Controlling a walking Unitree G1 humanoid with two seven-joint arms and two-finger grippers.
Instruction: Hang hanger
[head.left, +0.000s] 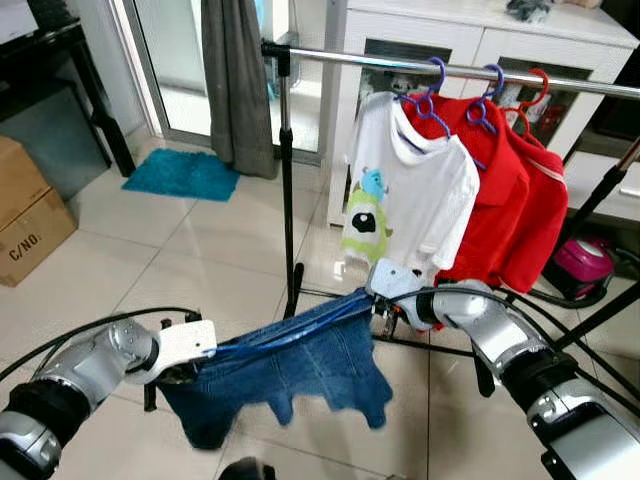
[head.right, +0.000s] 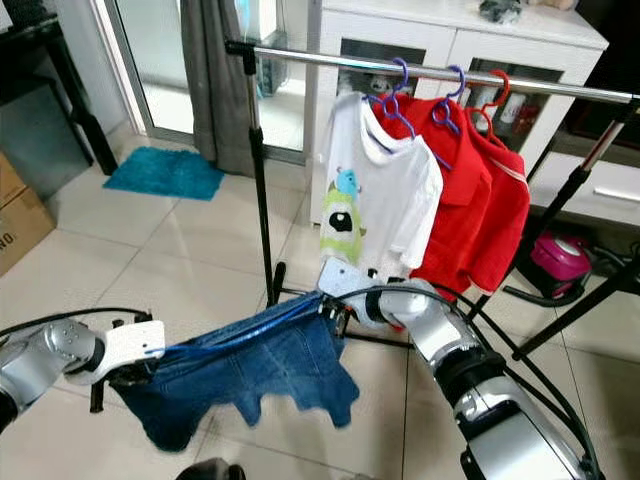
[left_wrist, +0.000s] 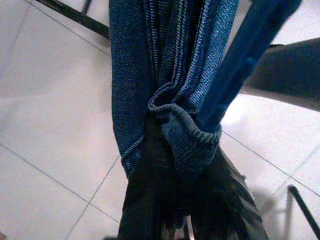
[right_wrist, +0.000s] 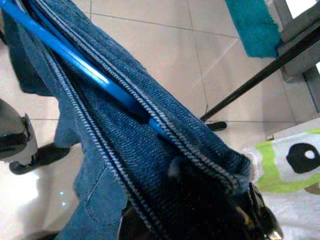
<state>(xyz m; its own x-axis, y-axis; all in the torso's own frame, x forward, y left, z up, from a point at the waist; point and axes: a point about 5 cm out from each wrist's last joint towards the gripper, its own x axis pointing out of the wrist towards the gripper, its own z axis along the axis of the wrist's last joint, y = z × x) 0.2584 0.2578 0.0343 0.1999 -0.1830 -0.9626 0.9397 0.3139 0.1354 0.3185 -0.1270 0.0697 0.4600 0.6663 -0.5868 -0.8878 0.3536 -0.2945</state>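
Observation:
A blue denim garment (head.left: 300, 375) hangs stretched between my two grippers, low in front of the clothes rail (head.left: 450, 70). A blue hanger (head.left: 290, 335) runs inside its waistband, seen up close as a blue bar (right_wrist: 75, 62). My left gripper (head.left: 188, 372) is shut on the garment's left end, with bunched denim (left_wrist: 175, 135) pinched in its black fingers beside the hanger (left_wrist: 240, 65). At the right end, below the rail, my right gripper (head.left: 383, 312) is shut on the waistband. A white monster T-shirt (head.left: 405, 195) and red tops (head.left: 510, 200) hang on the rail.
The rack's upright pole (head.left: 288, 180) stands just behind the garment, and its slanted legs (head.left: 600, 195) are at the right. A white cabinet (head.left: 480, 40) is behind the rack. A grey curtain (head.left: 238, 85), a teal mat (head.left: 182, 173), a cardboard box (head.left: 25, 215) and a pink object (head.left: 582, 262) stand around.

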